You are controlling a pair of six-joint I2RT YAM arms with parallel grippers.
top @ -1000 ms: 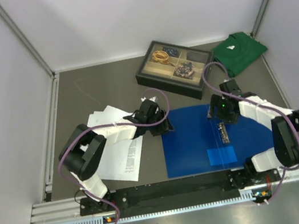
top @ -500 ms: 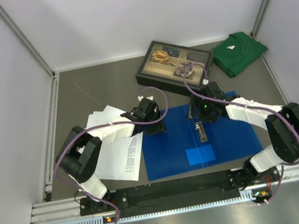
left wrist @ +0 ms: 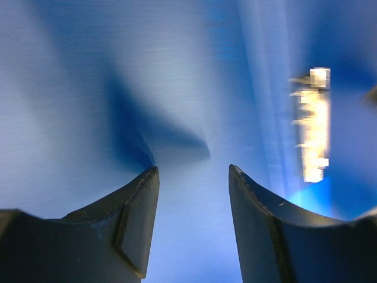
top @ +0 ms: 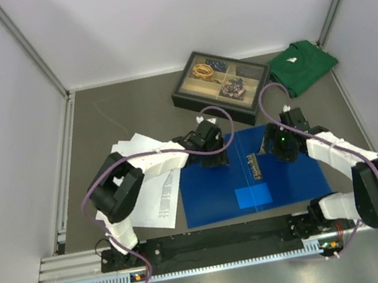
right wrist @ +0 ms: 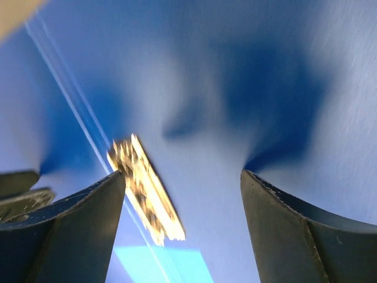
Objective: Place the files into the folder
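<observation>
Top external view: the large flat bright-blue plastic folder lies open on the grey desk. Its near edge runs close to the black base rail, and its far edge stops just short of the black-framed compartment tray. The loose white printed paper sheets lie to its left, their right edge just beside the folder's left edge. The left claw hangs over the folder's far-left corner, fingers apart with nothing between them. The right claw is over the far-right part, spread wide and empty. Bare desk lies open at far left.
</observation>
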